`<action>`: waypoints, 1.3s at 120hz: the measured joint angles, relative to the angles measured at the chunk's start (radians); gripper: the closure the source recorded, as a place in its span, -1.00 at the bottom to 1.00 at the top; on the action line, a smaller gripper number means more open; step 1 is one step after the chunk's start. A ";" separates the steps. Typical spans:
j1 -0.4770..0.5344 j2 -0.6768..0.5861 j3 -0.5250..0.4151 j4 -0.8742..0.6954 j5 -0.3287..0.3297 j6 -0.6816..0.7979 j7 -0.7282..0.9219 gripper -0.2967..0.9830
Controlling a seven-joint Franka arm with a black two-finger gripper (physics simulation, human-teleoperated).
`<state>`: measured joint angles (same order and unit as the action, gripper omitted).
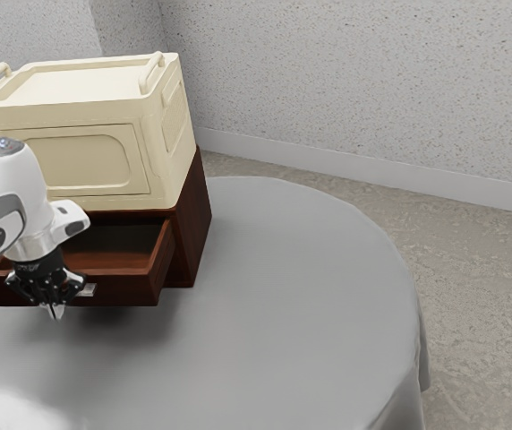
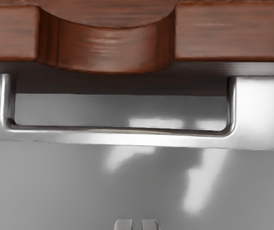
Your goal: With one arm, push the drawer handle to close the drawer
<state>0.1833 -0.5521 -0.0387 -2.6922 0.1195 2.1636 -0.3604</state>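
Fingers (image 1: 57, 312) nearly together, slim gap between tips, nothing held. I point them down, just outside metal handle (image 2: 122, 138), apart from it in wrist view. Handle on front of drawer (image 1: 131, 295); drawer stands open from dark wood cabinet (image 1: 199, 233), beneath cream box (image 1: 153, 152), over grey table (image 1: 301, 296).

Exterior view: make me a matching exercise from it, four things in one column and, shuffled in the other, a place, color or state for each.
Things:
1. Drawer
2. Cream box
3. Round table
4. Handle

Descriptions:
A. Gray
B. On the drawer's front
C. Pulled open
D. On top of the dark wooden cabinet

Pairs: 1-C, 2-D, 3-A, 4-B
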 joint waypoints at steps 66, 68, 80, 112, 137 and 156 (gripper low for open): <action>0.012 0.083 0.021 0.041 0.040 0.050 0.005 0.69; 0.012 0.086 0.022 0.044 0.041 0.052 0.006 0.69; 0.012 0.111 0.025 0.061 0.046 0.061 0.006 0.69; 0.011 0.173 0.038 0.118 0.050 0.071 0.007 0.69; 0.012 0.196 0.066 0.136 0.061 0.090 0.007 0.69; 0.013 0.224 0.073 0.164 0.066 0.106 0.009 0.69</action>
<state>0.1962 -0.3279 0.0341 -2.5285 0.1855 2.2692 -0.3511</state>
